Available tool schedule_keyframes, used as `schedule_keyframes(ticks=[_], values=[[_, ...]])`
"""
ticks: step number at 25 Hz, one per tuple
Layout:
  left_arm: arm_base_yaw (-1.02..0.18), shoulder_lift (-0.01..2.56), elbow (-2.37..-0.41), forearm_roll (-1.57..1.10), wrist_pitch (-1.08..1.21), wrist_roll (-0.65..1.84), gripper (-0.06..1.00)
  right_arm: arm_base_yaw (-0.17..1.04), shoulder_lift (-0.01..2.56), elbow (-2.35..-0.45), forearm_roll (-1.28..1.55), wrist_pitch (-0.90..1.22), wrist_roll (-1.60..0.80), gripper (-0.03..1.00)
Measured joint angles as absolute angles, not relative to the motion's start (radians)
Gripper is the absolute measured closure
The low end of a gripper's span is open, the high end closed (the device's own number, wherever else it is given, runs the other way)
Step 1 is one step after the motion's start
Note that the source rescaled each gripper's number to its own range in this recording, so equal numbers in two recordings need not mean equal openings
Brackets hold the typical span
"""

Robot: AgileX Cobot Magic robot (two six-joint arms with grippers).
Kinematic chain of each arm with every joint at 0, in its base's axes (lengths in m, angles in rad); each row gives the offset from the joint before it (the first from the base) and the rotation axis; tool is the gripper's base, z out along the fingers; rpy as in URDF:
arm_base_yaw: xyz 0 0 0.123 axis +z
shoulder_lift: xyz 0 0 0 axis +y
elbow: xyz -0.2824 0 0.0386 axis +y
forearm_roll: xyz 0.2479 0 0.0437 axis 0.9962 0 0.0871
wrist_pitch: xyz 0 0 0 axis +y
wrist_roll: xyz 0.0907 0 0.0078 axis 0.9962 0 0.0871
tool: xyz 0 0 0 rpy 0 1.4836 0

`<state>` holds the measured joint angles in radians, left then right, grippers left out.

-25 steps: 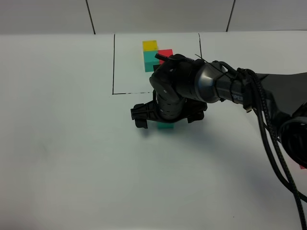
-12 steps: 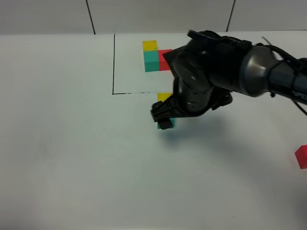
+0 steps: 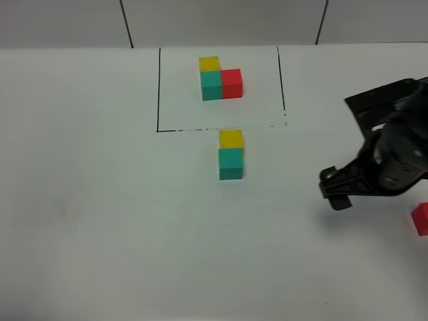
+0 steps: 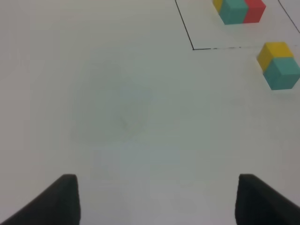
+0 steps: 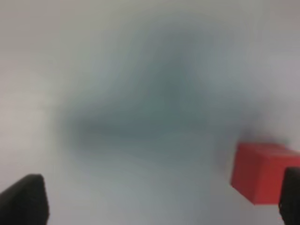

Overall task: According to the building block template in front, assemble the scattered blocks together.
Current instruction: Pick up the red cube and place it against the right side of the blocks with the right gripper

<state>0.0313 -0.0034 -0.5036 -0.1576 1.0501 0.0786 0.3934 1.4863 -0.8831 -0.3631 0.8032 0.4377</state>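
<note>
The template (image 3: 219,80), a joined yellow, teal-green and red cluster, lies inside the black drawn rectangle (image 3: 159,87) at the back. Just in front of the rectangle the loose yellow cube (image 3: 231,139) touches the far side of the loose teal-green cube (image 3: 231,164). The loose red cube (image 3: 420,219) sits alone at the right edge. My right gripper (image 3: 336,190) is open and empty, to the left of the red cube; the right wrist view shows the cube (image 5: 260,171) beside one fingertip (image 5: 26,199). My left gripper (image 4: 159,201) is open and empty over bare table.
The left wrist view shows the template (image 4: 238,9) and the yellow (image 4: 274,51) and teal-green (image 4: 283,72) pair far ahead. The white table (image 3: 100,200) ends at a tiled wall behind.
My right arm has drawn back from the yellow and teal-green pair and swung right toward the red cube. The yellow cube now stands uncovered against the teal-green one.
</note>
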Motion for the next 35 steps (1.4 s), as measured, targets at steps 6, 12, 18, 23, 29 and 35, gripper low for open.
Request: schedule_keyframes(ticks=[6,12,18,23,29,35], values=[[0.031,-0.003,-0.504,-0.158,1.05,0.079,0.34,0.154,1.417,-0.813,-0.285,0.825,0.255,-0.03],[0.031,-0.003,-0.504,-0.158,1.05,0.079,0.34,-0.058,1.419,-0.766,-0.105,0.74,-0.043,-0.03],[0.031,-0.003,-0.504,-0.158,1.05,0.079,0.34,-0.136,1.421,-0.693,-0.096,0.672,-0.169,-0.03],[0.031,-0.003,-0.504,-0.158,1.05,0.079,0.34,-0.141,1.455,-0.666,-0.09,0.598,-0.184,-0.03],[0.031,-0.003,-0.504,-0.158,1.05,0.079,0.35,-0.153,1.537,-0.664,-0.09,0.564,-0.185,-0.03],[0.031,-0.003,-0.504,-0.158,1.05,0.079,0.35,-0.192,1.596,-0.664,-0.09,0.509,-0.187,-0.03]])
